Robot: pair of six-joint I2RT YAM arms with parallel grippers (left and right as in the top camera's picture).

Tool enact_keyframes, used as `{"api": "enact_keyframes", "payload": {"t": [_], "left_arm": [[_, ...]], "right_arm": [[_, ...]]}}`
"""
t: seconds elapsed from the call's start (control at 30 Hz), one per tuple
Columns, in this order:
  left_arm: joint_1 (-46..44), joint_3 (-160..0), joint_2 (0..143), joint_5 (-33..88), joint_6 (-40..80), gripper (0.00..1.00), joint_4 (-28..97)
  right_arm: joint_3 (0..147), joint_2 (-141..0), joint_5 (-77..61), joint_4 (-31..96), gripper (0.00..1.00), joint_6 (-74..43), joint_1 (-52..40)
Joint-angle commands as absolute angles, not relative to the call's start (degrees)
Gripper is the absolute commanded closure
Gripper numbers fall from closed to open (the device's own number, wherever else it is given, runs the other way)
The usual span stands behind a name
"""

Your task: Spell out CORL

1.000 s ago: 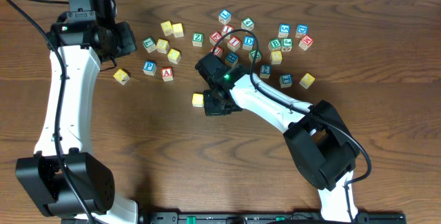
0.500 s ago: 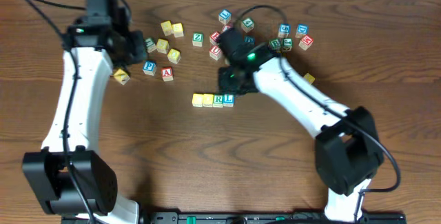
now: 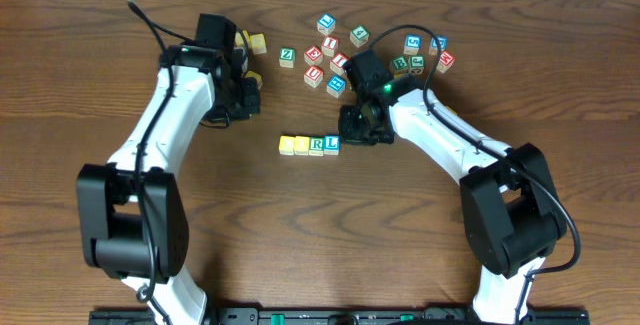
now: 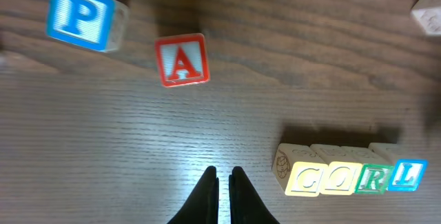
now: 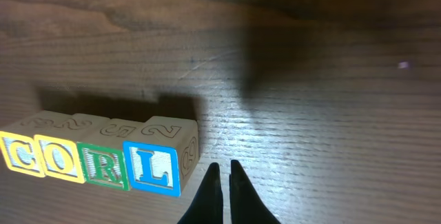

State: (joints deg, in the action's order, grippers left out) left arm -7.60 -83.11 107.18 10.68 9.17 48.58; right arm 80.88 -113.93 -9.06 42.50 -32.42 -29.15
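Swung in toward CORL [image 3: 309, 145] since before: left jaws, closed and empty, up-left of it; right jaws, closed and empty, just right of it.

Overhead view bright and even, sharp throughout; arms throw only faint, soft shadows on the table [image 3: 300, 225]. Wrist views dimmer, with a pale glare patch on the wood at centre. The block row [image 5: 96, 160] casts a dark shadow behind it, and the P block [image 4: 81, 16] looks slightly blurred.
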Motion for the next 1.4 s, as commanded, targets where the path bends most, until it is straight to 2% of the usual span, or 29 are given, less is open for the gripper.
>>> {"api": "enact_keyframes", "payload": {"t": [0.0, 0.27, 0.7, 0.9, 1.37], "left_arm": [[-7.9, -82.8, 109.2, 13.5, 9.3, 0.92, 48.6], [-7.9, -81.6, 112.6, 18.4, 9.3, 0.92, 48.3], [-8.0, -77.7, 112.9, 19.1, 7.7, 0.92, 46.1], [-9.3, -76.2, 113.0, 22.6, 4.5, 0.92, 44.6], [-13.2, -76.2, 113.1, 22.7, 4.5, 0.92, 42.9]], "right_arm": [[78.8, -113.5, -9.7, 40.5, 0.99, -32.8, -29.8], [76.0, -113.5, -10.7, 36.4, 0.99, -34.7, -30.1], [76.0, -113.6, -10.7, 36.2, 0.99, -35.2, -30.1], [75.9, -113.6, -10.7, 36.1, 0.99, -35.1, -30.1], [75.9, -113.6, -10.7, 36.0, 0.99, -35.1, -30.8]]}}
